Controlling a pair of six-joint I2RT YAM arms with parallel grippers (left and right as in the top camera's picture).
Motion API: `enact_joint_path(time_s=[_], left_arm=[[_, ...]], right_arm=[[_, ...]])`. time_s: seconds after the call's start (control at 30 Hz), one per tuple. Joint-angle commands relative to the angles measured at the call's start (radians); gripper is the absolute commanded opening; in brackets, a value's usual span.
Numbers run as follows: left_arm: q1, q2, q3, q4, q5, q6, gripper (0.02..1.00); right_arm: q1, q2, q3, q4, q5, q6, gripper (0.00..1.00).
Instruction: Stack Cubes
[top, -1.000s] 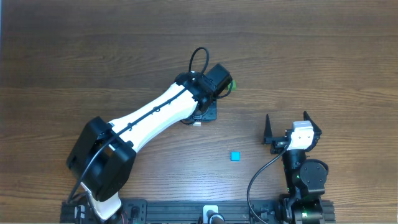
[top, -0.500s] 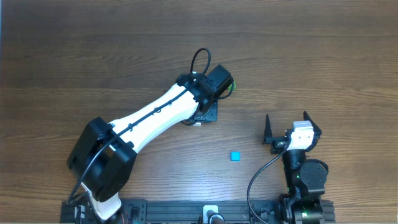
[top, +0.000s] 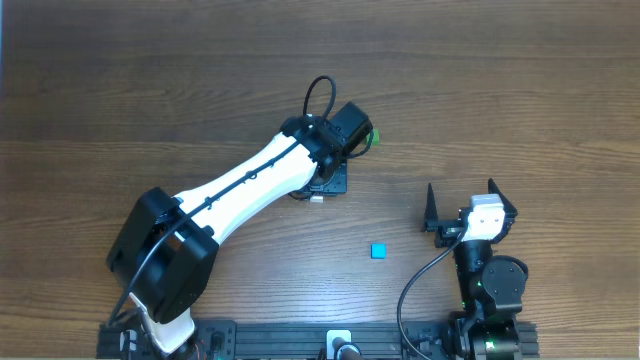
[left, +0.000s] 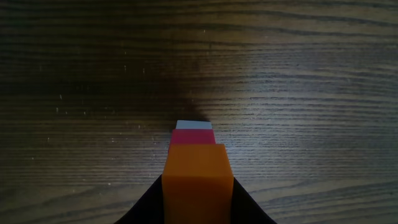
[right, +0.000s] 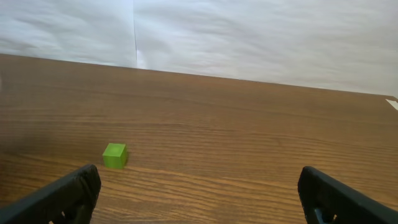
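The left pincer (left: 198, 208) is closed on an orange cube (left: 198, 174), which fills the gap between its two dark fingers (left: 149, 214). Directly under the orange cube there is a red cube (left: 193, 136), and under that a white cube (left: 194, 124) shows one edge. The three are in one line, but I cannot tell if the orange cube touches the red one. In the top view this pincer is near the middle of the tabletop (top: 150, 80). A green cube (right: 115, 155) lies just beside it, on its far right side. A blue cube (top: 378, 250) lies well apart, nearer and to the right. The right pincer (top: 462, 208) is spread wide at the near right and holds nothing; the blue cube is to its left.
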Motion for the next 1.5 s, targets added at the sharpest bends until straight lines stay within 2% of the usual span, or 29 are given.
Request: enact_joint_path(time_s=[0.03, 0.8, 1.0, 1.07, 1.17, 1.23, 1.27, 1.4, 1.5], left_arm=[[0.006, 0.011, -0.010, 0.000, -0.015, -0.011, 0.066], [0.006, 0.045, -0.010, 0.000, -0.007, -0.016, 0.095], [0.006, 0.045, -0.010, 0.000, -0.007, -0.019, 0.395], [0.006, 0.045, -0.010, 0.000, -0.007, -0.019, 0.535], [0.006, 0.045, -0.010, 0.000, -0.007, -0.019, 0.844], [0.006, 0.045, -0.010, 0.000, -0.007, -0.019, 0.965], [0.006, 0.044, -0.010, 0.000, -0.007, -0.019, 0.998], [0.006, 0.010, -0.010, 0.035, -0.013, -0.019, 1.000], [0.006, -0.067, -0.010, 0.108, -0.064, -0.019, 1.000]], right_arm=[[-0.006, -0.010, -0.008, 0.002, -0.008, -0.001, 0.991], [-0.006, -0.010, -0.008, 0.002, -0.008, -0.001, 0.993], [-0.006, -0.010, -0.008, 0.002, -0.008, -0.001, 0.993], [-0.006, -0.010, -0.008, 0.002, -0.008, -0.001, 0.993], [-0.006, -0.010, -0.008, 0.002, -0.008, -0.001, 0.991], [-0.006, -0.010, -0.008, 0.002, -0.008, -0.001, 0.991], [-0.006, -0.010, -0.008, 0.002, -0.008, -0.001, 0.991], [-0.006, -0.010, -0.008, 0.002, -0.008, -0.001, 0.991], [-0.006, -0.010, -0.008, 0.002, -0.008, -0.001, 0.993]])
